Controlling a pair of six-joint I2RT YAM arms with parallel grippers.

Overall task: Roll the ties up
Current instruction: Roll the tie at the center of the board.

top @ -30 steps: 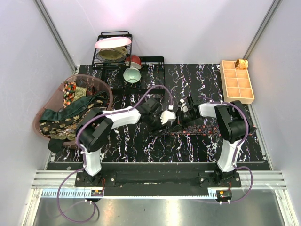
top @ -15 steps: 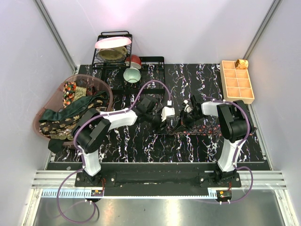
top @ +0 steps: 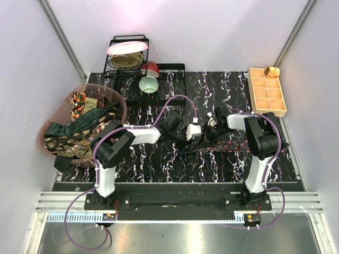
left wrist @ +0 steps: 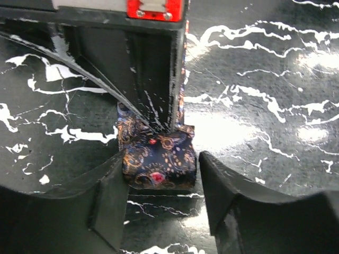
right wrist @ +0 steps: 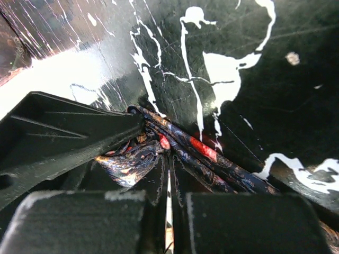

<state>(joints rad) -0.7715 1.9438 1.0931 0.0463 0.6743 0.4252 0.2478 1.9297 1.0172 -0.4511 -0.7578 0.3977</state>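
**Black marbled table, pale-walled cell: dotted tie, early in the roll**

Working over a black, white-veined table top [top: 159, 164] inside pale enclosure walls. Handling one long, narrow, dark fabric tie with small red dots [top: 241, 144], stretched along the middle-right of the table, with its left end wound into a small, plump roll [left wrist: 157, 159]. Straddling that roll with the left gripper [left wrist: 161, 172], jaws part open, one finger [left wrist: 108, 203] touching the roll's side and the other just beside it, clamping nothing. Bearing down at the roll's far side with the right gripper [right wrist: 168, 180], fingers closed tight together; pinching fabric or merely pinning it, impossible to tell. Keeping further green and brown-gold patterned ties [top: 79, 127] heaped in a translucent pink basket [top: 106, 89] at the table's left edge.

Judging the step in hand: making the first turns, with most of the length unrolled. Next, probably calling for closing the left jaws on the roll, turning it rightward along the strip, and keeping the edges square while easing the right fingers clear.
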